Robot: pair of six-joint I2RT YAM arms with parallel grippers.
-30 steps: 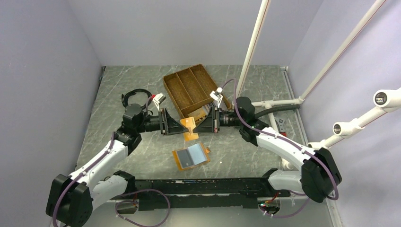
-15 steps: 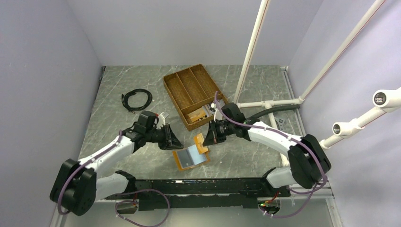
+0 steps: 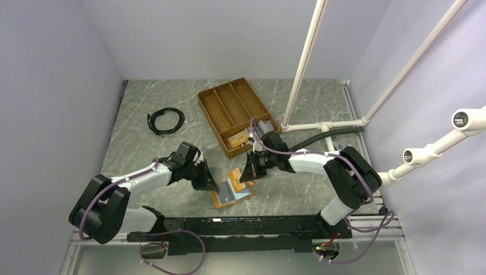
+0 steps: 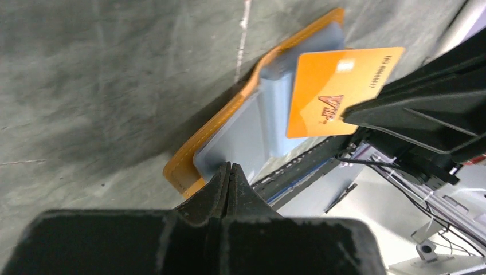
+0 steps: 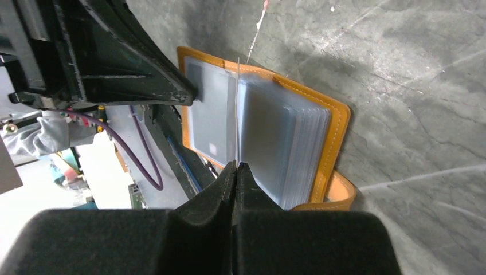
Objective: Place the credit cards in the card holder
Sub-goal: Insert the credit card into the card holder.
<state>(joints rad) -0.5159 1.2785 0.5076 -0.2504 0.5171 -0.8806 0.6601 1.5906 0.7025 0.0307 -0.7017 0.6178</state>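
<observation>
Lower centre of the top view, on the table (image 3: 143,154): card holder (image 3: 234,193), lying open with pale lining up and orange rim showing. Pinning it, the left gripper (image 4: 229,171), its jaws pressed together with nothing between them, tips bearing on the left edge of the lining, apparently to keep the holder flat. Above it, the right gripper (image 5: 236,167), pinching one orange card (image 4: 335,86) by an edge. The card is held upright over the clear sleeves (image 5: 286,137), its free edge at the fold beside that stack. Whether it has entered a pocket cannot be told. Upper centre of the top view: tray (image 3: 220,103), its nearest compartment holding more cards (image 3: 238,139) — one orange, something grey beside it, count unclear. Upper left: coiled cable (image 3: 166,120), no part in the job. Progress, by judgement: early to middle — one card at the point of insertion and not yet seated, and the tray's cards yet to be fetched. Whether any sleeve is already filled is not visible. Remaining: slide this card home, release it, then repeat for the rest.
</observation>
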